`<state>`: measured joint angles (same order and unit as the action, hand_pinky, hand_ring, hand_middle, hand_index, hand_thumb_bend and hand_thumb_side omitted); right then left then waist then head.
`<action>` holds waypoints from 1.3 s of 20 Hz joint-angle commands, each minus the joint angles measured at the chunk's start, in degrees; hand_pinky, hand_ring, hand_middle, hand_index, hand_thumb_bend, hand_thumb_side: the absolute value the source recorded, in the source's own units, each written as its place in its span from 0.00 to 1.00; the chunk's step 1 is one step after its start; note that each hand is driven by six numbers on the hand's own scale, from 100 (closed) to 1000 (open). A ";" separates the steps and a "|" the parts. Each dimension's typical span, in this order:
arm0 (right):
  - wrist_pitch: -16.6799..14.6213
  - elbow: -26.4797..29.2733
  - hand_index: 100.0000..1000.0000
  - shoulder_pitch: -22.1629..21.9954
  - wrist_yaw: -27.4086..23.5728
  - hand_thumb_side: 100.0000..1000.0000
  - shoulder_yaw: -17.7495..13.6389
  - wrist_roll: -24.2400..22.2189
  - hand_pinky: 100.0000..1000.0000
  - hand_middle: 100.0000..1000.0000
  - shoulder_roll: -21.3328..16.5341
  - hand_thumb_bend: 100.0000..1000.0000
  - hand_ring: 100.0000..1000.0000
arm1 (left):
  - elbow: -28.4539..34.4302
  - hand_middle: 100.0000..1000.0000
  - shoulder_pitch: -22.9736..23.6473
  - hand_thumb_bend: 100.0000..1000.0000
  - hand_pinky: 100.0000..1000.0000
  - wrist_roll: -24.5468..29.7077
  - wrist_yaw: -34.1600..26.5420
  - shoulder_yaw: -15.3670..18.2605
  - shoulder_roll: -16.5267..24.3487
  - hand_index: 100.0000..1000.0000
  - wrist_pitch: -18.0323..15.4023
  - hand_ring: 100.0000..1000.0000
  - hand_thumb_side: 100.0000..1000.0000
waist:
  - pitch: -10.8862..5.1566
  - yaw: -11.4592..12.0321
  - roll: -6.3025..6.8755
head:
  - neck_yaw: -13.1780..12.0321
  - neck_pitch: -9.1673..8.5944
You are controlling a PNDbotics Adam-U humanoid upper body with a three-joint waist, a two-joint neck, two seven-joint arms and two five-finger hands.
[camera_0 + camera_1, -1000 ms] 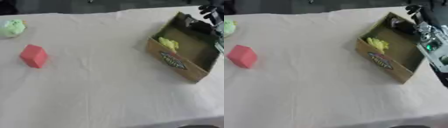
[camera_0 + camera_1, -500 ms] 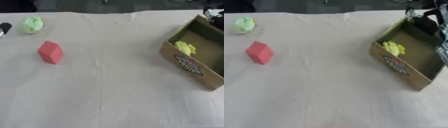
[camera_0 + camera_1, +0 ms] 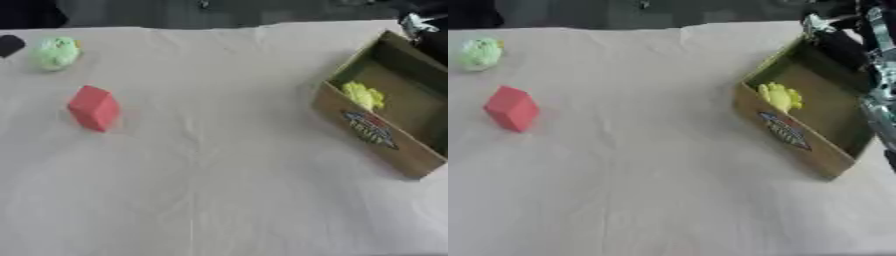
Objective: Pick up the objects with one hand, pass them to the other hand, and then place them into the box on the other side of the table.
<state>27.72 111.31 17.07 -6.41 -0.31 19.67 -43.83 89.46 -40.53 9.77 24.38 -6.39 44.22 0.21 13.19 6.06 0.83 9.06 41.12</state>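
Surface [image 3: 219, 190]: covered by a pale, creased cloth that filled nearly the whole view; the near half lay bare.
Red block [image 3: 94, 108]: stood on the cloth at the left, about mid-depth, resting flat on one face; nothing touched it.
Box [image 3: 785, 132]: open brown cardboard, set askew at the right side, its printed label on the near wall facing the middle of the surface.
Yellow-green object [image 3: 780, 96]: lay inside the box against the inner face of its near-left wall, soft and lumpy in shape.
Green object [image 3: 56, 52]: a rounded pale green lump at the far left, beyond the red block and well apart from it.
Left hand [image 3: 10, 45]: only a small black tip showed at the far left edge, just beside the green object; whether its fingers were spread or curled could not be told.
Right hand [image 3: 839, 42]: black and silver parts hung over the far right corner of the box, above its far wall; the fingers could not be made out, so no telling whether they were spread or curled, and nothing could be seen held in them.
In the way: nothing lay between the red block and the box.
Far edge: dark background beyond the cloth.
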 commanded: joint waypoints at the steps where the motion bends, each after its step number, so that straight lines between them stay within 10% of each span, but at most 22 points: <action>1: -0.04 1.70 0.86 0.12 -0.25 0.49 -0.75 0.32 0.98 0.72 -0.98 0.18 0.76 | -2.44 0.66 -3.38 0.81 0.66 10.38 -3.75 -1.48 4.84 0.81 -2.73 0.66 0.46 | -0.57 -0.14 0.02 | 0.47 -0.30; 13: 0.26 3.12 0.86 -0.50 0.00 0.50 -0.23 -0.54 0.97 0.72 -0.73 0.19 0.75 | -12.62 0.70 -16.59 0.96 0.72 38.83 2.31 -9.81 4.32 0.81 -6.02 0.73 0.21 | -0.12 -0.59 0.08 | 0.71 -0.85; 26: 0.47 3.00 0.85 -0.09 0.33 0.50 0.30 -1.46 0.97 0.71 -0.34 0.19 0.74 | -24.06 0.70 -22.80 0.87 0.78 42.20 14.71 -14.29 -2.94 0.82 -15.24 0.76 0.00 | 0.20 -1.34 -0.07 | 0.48 -0.81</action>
<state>28.25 113.32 16.18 -6.37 0.43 18.38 -43.06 65.86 -61.81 50.89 37.80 -21.36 40.72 -13.07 14.23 4.73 0.80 9.67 40.68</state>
